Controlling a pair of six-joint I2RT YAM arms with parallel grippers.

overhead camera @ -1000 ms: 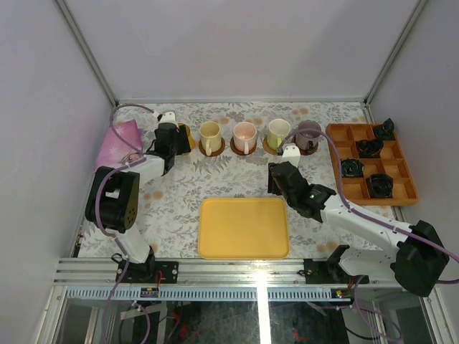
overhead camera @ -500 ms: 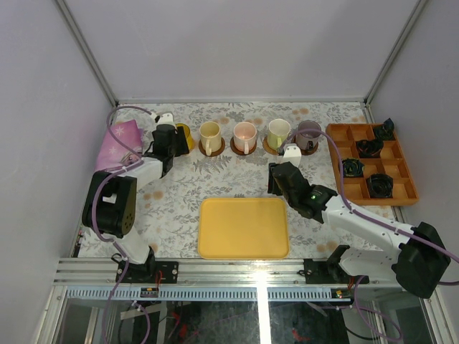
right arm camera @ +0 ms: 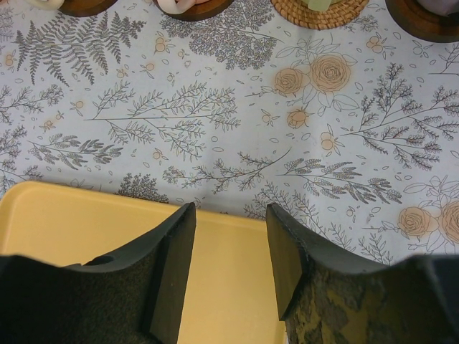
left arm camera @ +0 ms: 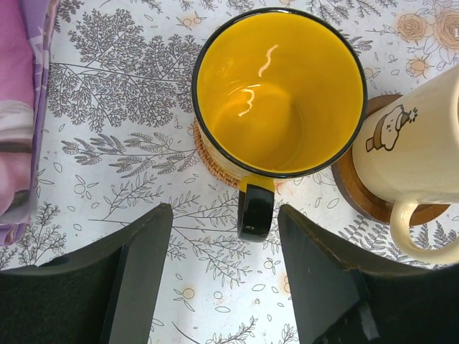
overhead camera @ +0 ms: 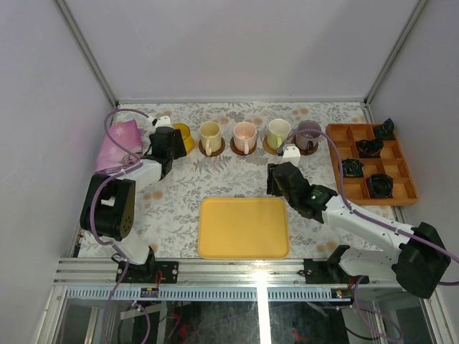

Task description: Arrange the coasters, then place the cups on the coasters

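Observation:
Five cups stand in a row at the back, each on a coaster: yellow, cream, pink, pale green, purple-grey. My left gripper sits just left of the yellow cup, open and empty. In the left wrist view the yellow cup rests on a tan woven coaster. Its black handle points between my open left gripper fingers without touching them. The cream cup stands on a dark brown coaster. My right gripper hangs open over the tray's far edge.
A flat yellow tray lies at the front centre. An orange compartment box with small black objects stands at the right. A pink-purple cloth lies left of the yellow cup. Coaster edges show ahead of the right gripper.
My left gripper has drawn back to the left, off the yellow cup, which now shows more fully on its coaster. The right arm has not moved.

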